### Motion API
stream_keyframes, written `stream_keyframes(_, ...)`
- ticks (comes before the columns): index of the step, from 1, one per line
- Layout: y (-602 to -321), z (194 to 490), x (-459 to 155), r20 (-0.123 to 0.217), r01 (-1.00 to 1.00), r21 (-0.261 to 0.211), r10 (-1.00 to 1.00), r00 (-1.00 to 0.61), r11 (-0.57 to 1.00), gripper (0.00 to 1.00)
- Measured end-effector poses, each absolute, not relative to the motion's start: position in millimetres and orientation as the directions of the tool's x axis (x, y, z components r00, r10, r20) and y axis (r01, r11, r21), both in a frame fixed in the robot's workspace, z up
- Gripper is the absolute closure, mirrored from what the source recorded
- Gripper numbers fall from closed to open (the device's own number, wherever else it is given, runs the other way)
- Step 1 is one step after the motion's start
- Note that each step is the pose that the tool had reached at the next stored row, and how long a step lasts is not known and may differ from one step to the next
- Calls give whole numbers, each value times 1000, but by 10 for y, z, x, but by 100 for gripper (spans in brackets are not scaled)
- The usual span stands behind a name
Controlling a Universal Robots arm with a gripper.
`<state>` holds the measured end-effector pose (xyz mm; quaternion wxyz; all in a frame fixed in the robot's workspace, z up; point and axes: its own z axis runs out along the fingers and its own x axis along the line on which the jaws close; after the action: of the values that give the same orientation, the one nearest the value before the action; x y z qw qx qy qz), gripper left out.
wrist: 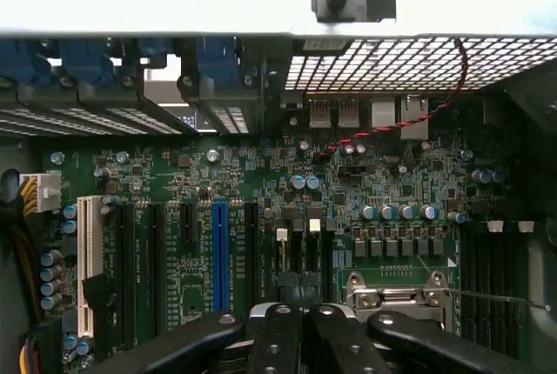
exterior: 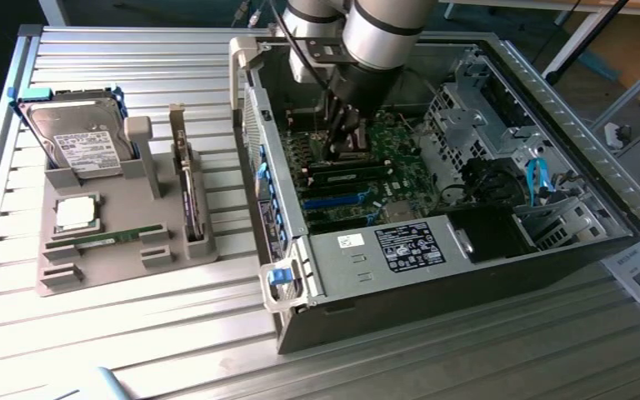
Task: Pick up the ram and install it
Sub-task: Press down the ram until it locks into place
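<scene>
one arm [exterior: 382, 33] with one gripper [exterior: 340, 137], reaching into one open computer case [exterior: 587, 242]. one motherboard [wrist: 261, 183] lies inside it. one grey holder tray [exterior: 109, 242] sits on the table [exterior: 131, 333], carrying one hard drive [exterior: 76, 142], one silver processor [exterior: 77, 213], one ram stick [exterior: 109, 240] and one upright expansion card [exterior: 190, 196]. on the motherboard: one white slot [wrist: 84, 261], one blue slot [wrist: 218, 252], one red wire [wrist: 409, 117].

Silver-grey arm [exterior: 382, 33], black tool [wrist: 296, 339]

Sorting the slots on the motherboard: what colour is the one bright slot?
Blue slot, best in the wrist view.
</scene>
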<state>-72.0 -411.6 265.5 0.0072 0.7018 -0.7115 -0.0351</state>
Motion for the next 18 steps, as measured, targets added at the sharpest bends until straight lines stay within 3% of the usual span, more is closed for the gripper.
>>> stream_keyframes(18,-4126,2657,-395,-39,-995,102,-999,-17,13,90)
